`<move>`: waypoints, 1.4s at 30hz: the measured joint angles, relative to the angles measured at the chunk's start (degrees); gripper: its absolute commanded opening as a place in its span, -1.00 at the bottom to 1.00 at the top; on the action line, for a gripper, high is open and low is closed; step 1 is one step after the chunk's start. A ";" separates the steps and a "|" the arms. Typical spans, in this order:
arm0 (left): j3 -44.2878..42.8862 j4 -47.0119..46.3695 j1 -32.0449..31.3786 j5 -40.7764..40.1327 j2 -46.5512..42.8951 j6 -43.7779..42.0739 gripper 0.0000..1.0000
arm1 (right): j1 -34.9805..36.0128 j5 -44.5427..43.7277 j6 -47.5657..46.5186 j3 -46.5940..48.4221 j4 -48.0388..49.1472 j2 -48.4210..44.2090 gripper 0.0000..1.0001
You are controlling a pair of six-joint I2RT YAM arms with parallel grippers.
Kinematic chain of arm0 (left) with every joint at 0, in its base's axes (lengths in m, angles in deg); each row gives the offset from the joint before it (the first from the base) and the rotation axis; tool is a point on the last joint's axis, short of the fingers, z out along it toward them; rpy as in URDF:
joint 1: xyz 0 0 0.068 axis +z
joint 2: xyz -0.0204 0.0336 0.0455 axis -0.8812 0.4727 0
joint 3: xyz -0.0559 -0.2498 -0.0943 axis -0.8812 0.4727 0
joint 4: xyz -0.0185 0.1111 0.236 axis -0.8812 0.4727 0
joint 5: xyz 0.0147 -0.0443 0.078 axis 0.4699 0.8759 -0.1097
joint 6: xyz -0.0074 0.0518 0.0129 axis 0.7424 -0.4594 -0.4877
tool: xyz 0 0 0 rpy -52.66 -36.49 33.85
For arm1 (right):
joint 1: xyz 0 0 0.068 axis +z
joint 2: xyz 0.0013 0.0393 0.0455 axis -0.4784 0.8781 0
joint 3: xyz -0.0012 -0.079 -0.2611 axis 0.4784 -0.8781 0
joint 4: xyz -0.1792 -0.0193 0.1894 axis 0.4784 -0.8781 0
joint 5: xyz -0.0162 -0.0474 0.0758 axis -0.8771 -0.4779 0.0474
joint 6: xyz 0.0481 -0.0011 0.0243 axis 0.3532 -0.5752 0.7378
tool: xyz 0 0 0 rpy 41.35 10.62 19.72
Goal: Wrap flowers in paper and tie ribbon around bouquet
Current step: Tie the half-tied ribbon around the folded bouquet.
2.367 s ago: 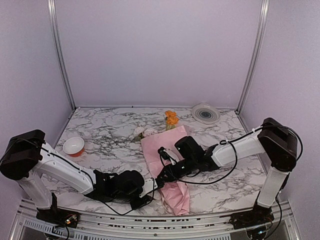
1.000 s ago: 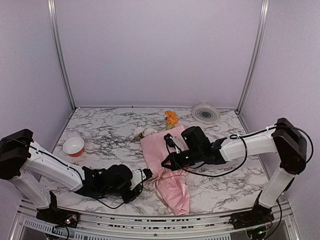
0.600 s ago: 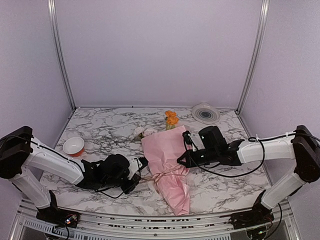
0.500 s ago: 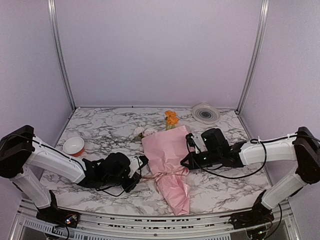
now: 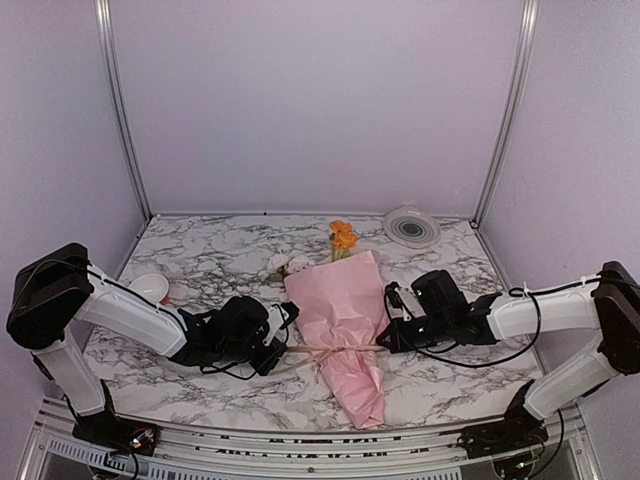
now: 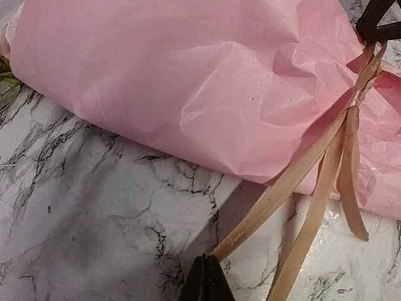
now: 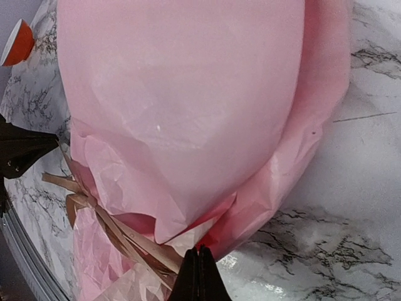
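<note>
Finding the bouquet point(image 5: 340, 320) lying flat on the marble table point(image 5: 220, 270), narrow end pointing toward the arm bases, wide end toward the back wall. Seeing the pink paper point(image 6: 188, 81) wrapping the stems and crinkling where the bouquet is getting narrow. Seeing the flowers point(image 5: 343, 238) sticking out at the far end of the bouquet, orange ones at the top, pale ones at the far-left corner. Noting the tan ribbon point(image 5: 330, 349) crossing the bouquet at its waist and running taut to both sides, with loose strands lying beside it in the left wrist view. Holding one ribbon end just left of the bouquet with the left gripper point(image 5: 283, 350), fingers pressing together on it. Holding the other end just right of the bouquet with the right gripper point(image 5: 384, 345), fingers likewise clamping the ribbon, close against the paper. Observing an orange and white bowl point(image 5: 148, 289) well left of the bouquet, partly hiding behind the left arm, and a round white-grey disc point(image 5: 411, 226) beyond the bouquet, to the far right.
</note>
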 measured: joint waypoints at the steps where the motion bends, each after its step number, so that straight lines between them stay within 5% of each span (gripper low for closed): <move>1: -0.15 0.00 0.00 0.37 0.48 0.17 -1.00 | -0.13 -0.13 0.00 -0.11 -0.04 -0.13 -1.00; 34: 1.31 -1.70 -0.31 4.09 0.00 2.25 -1.00 | -6.32 4.76 -0.17 -4.50 6.25 2.49 -1.00; 42: -1.44 2.75 -1.07 3.72 0.00 -0.24 -1.00 | -6.34 5.70 -2.93 0.76 0.74 2.60 -1.00</move>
